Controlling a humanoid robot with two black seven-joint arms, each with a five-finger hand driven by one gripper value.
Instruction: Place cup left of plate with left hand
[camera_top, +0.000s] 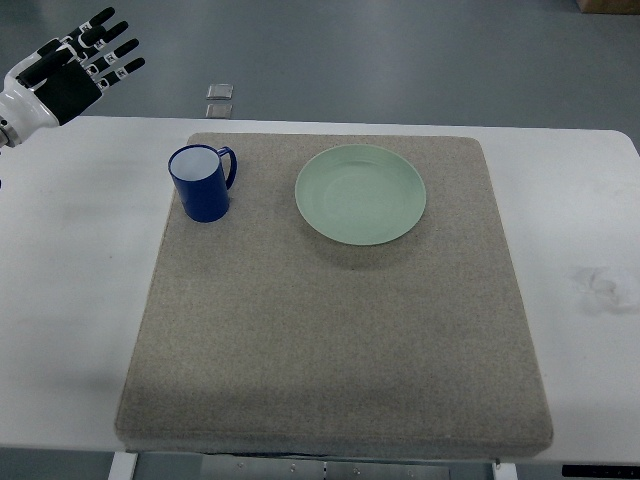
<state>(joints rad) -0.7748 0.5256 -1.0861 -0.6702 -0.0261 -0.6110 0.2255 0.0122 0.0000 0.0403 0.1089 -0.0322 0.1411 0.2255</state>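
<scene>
A blue cup (202, 181) with a white inside stands upright on the grey mat (330, 320), its handle pointing right. It sits to the left of the pale green plate (361, 193), apart from it by a small gap. My left hand (88, 62) hovers at the top left corner, well up and left of the cup. Its fingers are spread and hold nothing. The right arm does not show.
The mat lies on a white table (70, 290). Two small grey squares (220, 98) lie on the floor beyond the table's far edge. A faint smudge (603, 288) marks the table at the right.
</scene>
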